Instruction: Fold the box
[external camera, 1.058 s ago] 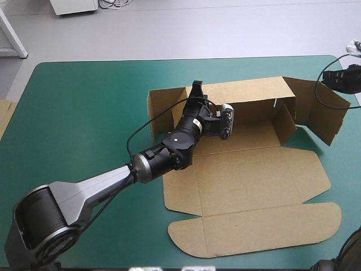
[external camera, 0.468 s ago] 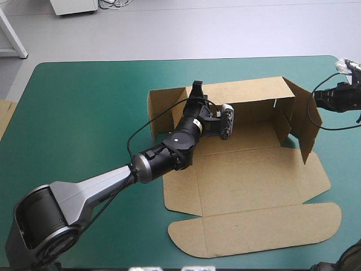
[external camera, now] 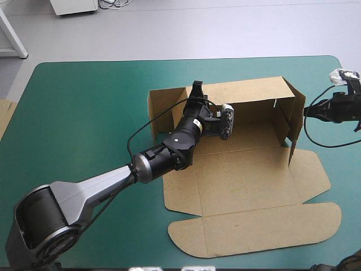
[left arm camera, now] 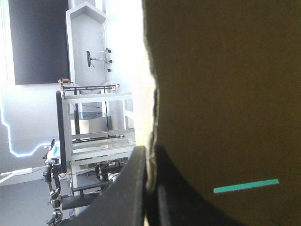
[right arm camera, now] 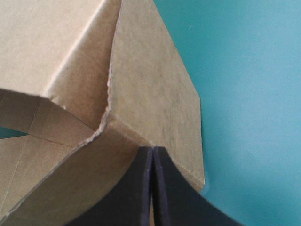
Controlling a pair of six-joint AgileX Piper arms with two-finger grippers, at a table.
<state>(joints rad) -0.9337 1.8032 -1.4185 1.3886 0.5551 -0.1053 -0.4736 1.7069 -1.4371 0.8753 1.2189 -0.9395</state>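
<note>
The brown box (external camera: pixel 248 169) lies in the middle of the table, its back wall (external camera: pixel 248 90) raised and its lid (external camera: pixel 259 226) flat toward the front edge. My left gripper (external camera: pixel 197 89) is at the top of the back wall near its left end. In the left wrist view the left gripper (left arm camera: pixel 149 155) is shut on the box, with the board's edge (left arm camera: pixel 150 94) between the fingers. My right gripper (external camera: pixel 308 111) is shut and its tip presses the right side flap (external camera: pixel 296 121), which stands upright. The right wrist view shows the right gripper (right arm camera: pixel 153 153) against that flap (right arm camera: pixel 150 94).
An edge of more brown board (external camera: pixel 4 116) shows at the table's left edge. The teal-green cover (external camera: pixel 84 113) lies bare left of the box. The left end flap (external camera: pixel 163 107) stands splayed outward. The table's right edge runs just behind my right gripper.
My right gripper has moved left, swinging the right side flap from splayed outward to upright against the box's end. The left arm has not moved.
</note>
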